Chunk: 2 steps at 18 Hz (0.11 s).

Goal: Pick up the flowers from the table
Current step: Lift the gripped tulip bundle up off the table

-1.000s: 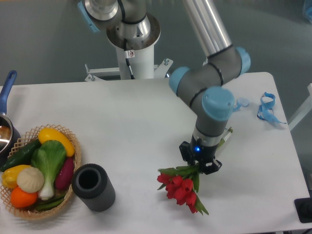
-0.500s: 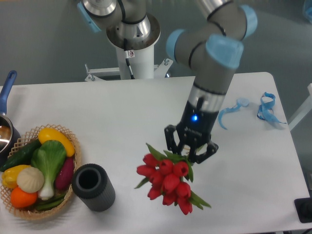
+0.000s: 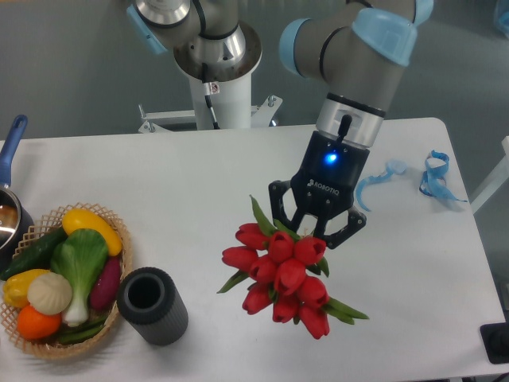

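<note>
The flowers, a bunch of red tulips with green leaves, hang in the air above the white table, heads toward the camera. My gripper is shut on the flowers just behind the heads, and its body hides the stems. The bunch is clear of the tabletop, over its middle-right part.
A dark grey cylinder stands at the front left. A wicker basket with vegetables sits at the left edge, next to a pot with a blue handle. Light-blue ribbon lies at the far right.
My gripper has lifted the flowers off the table, rising and coming toward the camera. The bunch now looks larger and sits higher in view.
</note>
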Available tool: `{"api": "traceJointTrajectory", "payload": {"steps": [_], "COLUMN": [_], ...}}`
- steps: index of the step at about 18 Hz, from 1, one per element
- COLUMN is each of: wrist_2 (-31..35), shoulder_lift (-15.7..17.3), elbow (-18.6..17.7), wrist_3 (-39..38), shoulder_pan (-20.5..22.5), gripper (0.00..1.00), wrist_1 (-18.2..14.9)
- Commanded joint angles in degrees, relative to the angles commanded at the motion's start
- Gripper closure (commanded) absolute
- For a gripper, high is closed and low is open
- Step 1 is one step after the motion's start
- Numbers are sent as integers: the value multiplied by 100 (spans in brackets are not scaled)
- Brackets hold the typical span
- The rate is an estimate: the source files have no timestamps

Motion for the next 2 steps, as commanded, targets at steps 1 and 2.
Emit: {"api": "traceJointTrajectory", "payload": {"steps": [1, 2], "wrist_2": [-9, -9], "shoulder_lift": [9, 9], "elbow": [0, 0], "wrist_3": [-9, -9], "shoulder_pan": [35, 35], "gripper": [76, 76], "wrist_1": [-9, 0]}}
